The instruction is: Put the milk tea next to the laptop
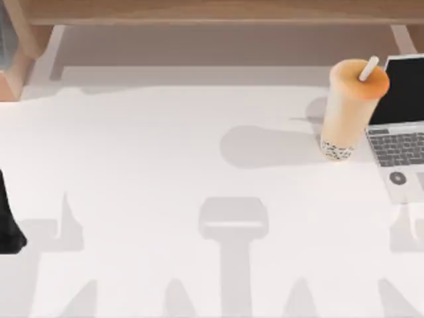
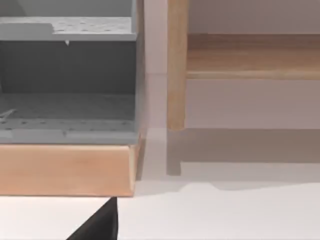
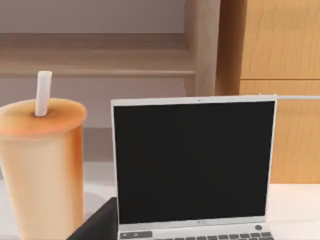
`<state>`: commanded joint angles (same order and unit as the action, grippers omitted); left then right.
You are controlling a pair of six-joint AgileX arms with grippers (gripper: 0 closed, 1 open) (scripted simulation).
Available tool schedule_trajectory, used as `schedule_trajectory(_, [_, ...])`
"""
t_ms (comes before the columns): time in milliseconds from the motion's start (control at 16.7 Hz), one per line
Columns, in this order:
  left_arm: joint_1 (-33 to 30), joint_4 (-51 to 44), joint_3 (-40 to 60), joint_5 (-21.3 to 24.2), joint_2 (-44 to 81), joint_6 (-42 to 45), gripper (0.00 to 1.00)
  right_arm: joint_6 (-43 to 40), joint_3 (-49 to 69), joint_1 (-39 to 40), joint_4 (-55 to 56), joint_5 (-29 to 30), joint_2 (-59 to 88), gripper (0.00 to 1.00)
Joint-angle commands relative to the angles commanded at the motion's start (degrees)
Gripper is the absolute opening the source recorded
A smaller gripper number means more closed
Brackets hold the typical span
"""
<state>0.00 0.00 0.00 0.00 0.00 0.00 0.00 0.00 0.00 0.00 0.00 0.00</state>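
From above, the milk tea [image 1: 347, 109] stands upright just left of the open laptop [image 1: 399, 136] at the white table's [image 1: 165, 165] right edge, with bare tabletop stretching left toward the left arm [image 1: 8, 218]; the right wrist view faces the laptop's unmarked black screen [image 3: 194, 162].

Upright milk tea [image 1: 348, 109] beside open laptop [image 1: 402, 132]

Bright, even lighting w/ soft grey shadows on white table [image 1: 165, 132]; milk tea [image 1: 348, 109] shadow falls toward table's left; no glare.
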Motion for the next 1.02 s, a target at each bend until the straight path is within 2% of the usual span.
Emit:
schedule_trajectory(240, [0.0,0.0,0.0,0.0,0.0,0.0,1.0,0.1,0.44,0.75,1.73,0.81,1.79,1.0])
schedule_trajectory(420, [0.0,0.0,0.0,0.0,0.0,0.0,1.0,0.45,2.05,3.51,8.19,3.82,9.05,1.0])
schedule_trajectory(660, [0.0,0.0,0.0,0.0,0.0,0.0,1.0,1.19,5.43,9.32,21.86,10.11,26.51,1.0])
schedule_trajectory(1020, [0.0,0.0,0.0,0.0,0.0,0.0,1.0,2.59,11.64,20.13,47.05,21.58,61.3,1.0])
